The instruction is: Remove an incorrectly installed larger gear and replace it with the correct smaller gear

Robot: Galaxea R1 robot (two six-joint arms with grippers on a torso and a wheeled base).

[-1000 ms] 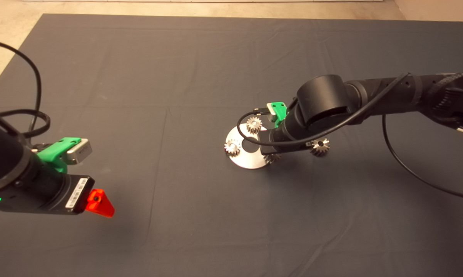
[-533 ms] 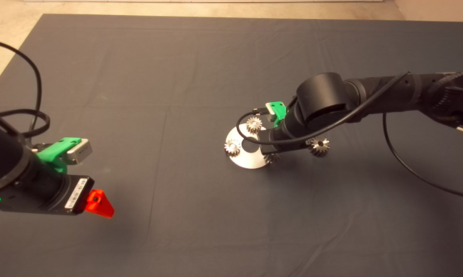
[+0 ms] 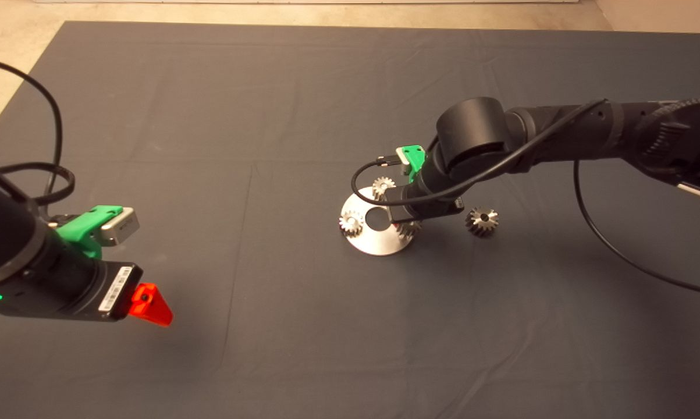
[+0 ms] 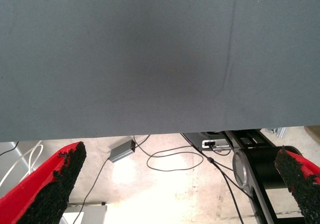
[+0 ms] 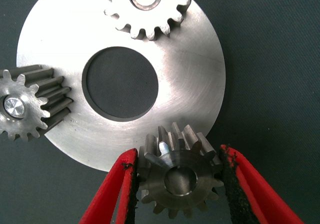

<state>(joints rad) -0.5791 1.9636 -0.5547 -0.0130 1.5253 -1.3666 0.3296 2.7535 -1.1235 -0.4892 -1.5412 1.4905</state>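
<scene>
My right gripper (image 3: 411,223) is shut on the smaller gear (image 3: 409,228), holding it at the near right rim of the round steel disc (image 3: 376,240). In the right wrist view the red fingers (image 5: 125,184) pinch this dark gear (image 5: 179,176), which overlaps the disc's edge (image 5: 195,69). I cannot tell whether it touches the disc. The larger gear (image 3: 482,221) lies alone on the mat to the disc's right. My left gripper (image 3: 149,304) is open and empty at the mat's left side.
Two paler small gears (image 3: 383,187) (image 3: 351,224) stand on the disc around its centre hole (image 5: 120,82); they also show in the right wrist view (image 5: 145,7) (image 5: 27,107). The left wrist view shows the mat's edge and floor cables (image 4: 170,159).
My right arm has shifted left and slightly away with the smaller gear, bringing it over the disc's rim. The larger gear now shows fully. The left arm has barely moved.
</scene>
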